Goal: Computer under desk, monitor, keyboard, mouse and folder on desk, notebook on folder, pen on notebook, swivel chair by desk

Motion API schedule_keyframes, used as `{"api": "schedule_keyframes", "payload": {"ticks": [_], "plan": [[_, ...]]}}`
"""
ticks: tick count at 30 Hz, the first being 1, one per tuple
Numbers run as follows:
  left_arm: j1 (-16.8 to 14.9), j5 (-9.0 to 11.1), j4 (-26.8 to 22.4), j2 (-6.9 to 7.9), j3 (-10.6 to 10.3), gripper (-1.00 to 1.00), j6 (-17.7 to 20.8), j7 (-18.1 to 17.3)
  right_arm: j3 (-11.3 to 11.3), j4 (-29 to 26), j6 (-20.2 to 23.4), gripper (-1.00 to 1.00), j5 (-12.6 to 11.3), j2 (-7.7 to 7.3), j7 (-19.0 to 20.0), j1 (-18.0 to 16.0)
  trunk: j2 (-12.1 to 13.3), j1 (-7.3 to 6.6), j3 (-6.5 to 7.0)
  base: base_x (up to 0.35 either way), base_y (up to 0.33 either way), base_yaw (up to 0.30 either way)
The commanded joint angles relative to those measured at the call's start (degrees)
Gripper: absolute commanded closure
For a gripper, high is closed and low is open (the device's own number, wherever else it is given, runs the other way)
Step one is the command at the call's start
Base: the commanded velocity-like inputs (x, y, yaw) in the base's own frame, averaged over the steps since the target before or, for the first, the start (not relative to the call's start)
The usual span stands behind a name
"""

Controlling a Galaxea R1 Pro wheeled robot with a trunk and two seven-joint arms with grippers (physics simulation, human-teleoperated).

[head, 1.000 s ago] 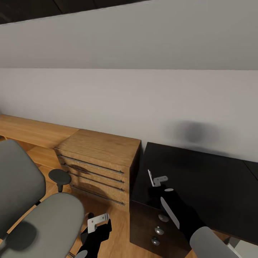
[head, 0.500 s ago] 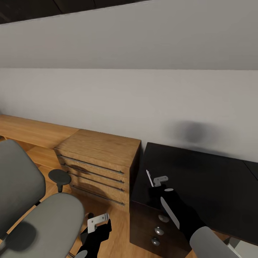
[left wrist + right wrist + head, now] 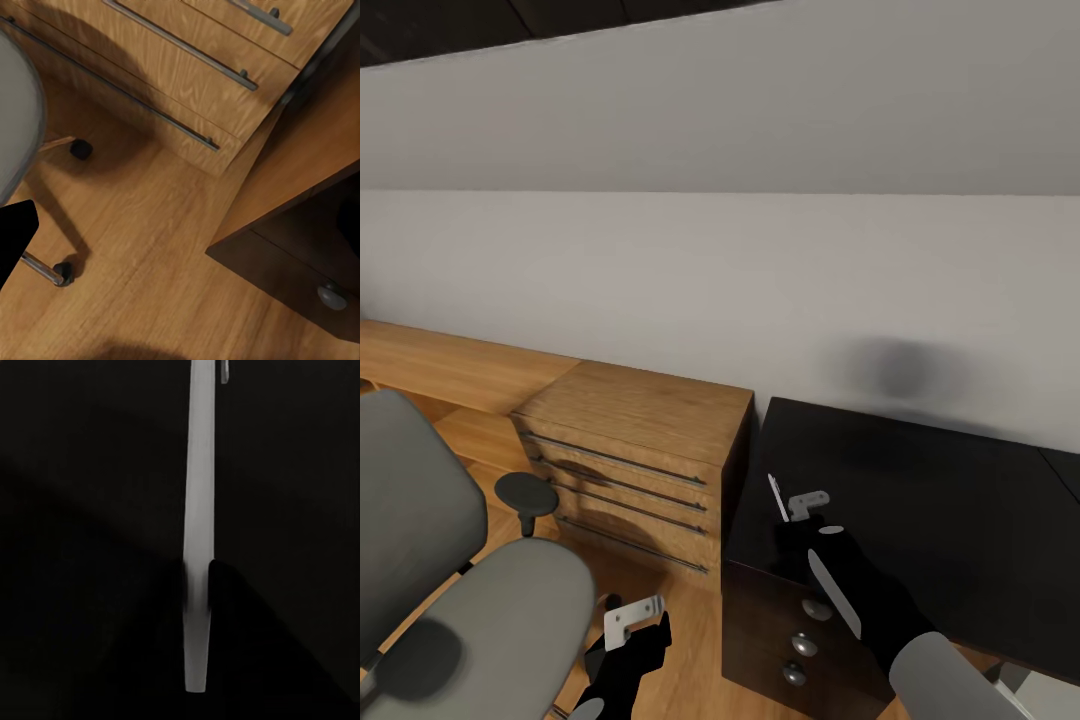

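Nothing has shifted: right gripper clamps the pen above the desk edge; left gripper state unclear.

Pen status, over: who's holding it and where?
Right tool shut on pen, hovering above the black desk. Left tool low beside swivel chair, jaw state unclear. Nothing seen blocking.

Soft, even light; a blurry shadow smudges the wall; the right wrist view is nearly black, perhaps underlit.
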Motion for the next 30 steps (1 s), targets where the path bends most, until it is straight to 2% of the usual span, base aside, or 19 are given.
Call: {"api": "schedule_keyframes", "payload": {"ticks": [1,6,13,15,17,20,21,25,30], "plan": [[0.0,0.4,-0.1,0.0,0.0,-1.0,0.2,0.4,0.3,3.3,0.3,1.0,-1.0,-0.08,-0.4,0.0,0.4,-0.21,0.13,0.0,0.0,0.0],[0.0,0.4,-0.1,0.0,0.0,-1.0,0.2,0.4,0.1,2.1,0.3,1.0,-1.0,-0.13,-0.5,0.0,2.4,-1.31,1.02,0.0,0.0,0.0],[0.0,0.4,-0.1,-0.03,0.0,-1.0,0.2,0.6,-0.1,-4.7,0.3,1.0,-1.0,-0.28,-1.7,0.2,5.2,-2.85,2.28,-0.001,0.0,0.0],[0.0,0.4,-0.1,-0.06,0.0,-1.0,0.2,0.6,-0.1,-7.6,0.3,1.0,-1.0,-0.31,-3.6,0.4,6.0,-3.29,2.64,-0.106,0.0,0.0],[0.0,0.4,-0.1,-0.04,0.0,-1.0,0.2,0.6,-0.4,-12.7,0.2,1.0,-1.5,-0.36,-8.8,1.3,6.8,-3.73,3.0,-0.252,0.0,0.0],[0.0,0.4,-0.1,-0.02,0.0,-1.0,0.2,0.6,-0.6,-17.3,0.2,1.0,-3.8,-0.47,-12.8,3.0,8.0,-4.38,3.54,-0.305,0.0,0.0],[0.0,0.4,-0.1,-0.01,0.0,-1.0,0.2,0.6,-0.7,-19.9,0.1,1.0,-5.2,-0.62,-14.4,4.1,8.4,-4.6,3.72,-0.322,0.0,0.0],[0.0,0.4,-0.1,-0.01,0.0,-1.0,0.2,0.6,-1.0,-25.6,0.0,1.0,-7.9,-1.04,-17.7,6.4,10.0,-5.48,4.43,-0.33,0.0,0.0],[0.0,0.4,-0.1,0.0,0.0,-1.0,0.2,0.6,-1.2,-28.8,0.0,1.0,-9.5,-1.22,-21.0,7.6,12.0,-6.58,5.33,-0.337,0.0,0.0]]}}
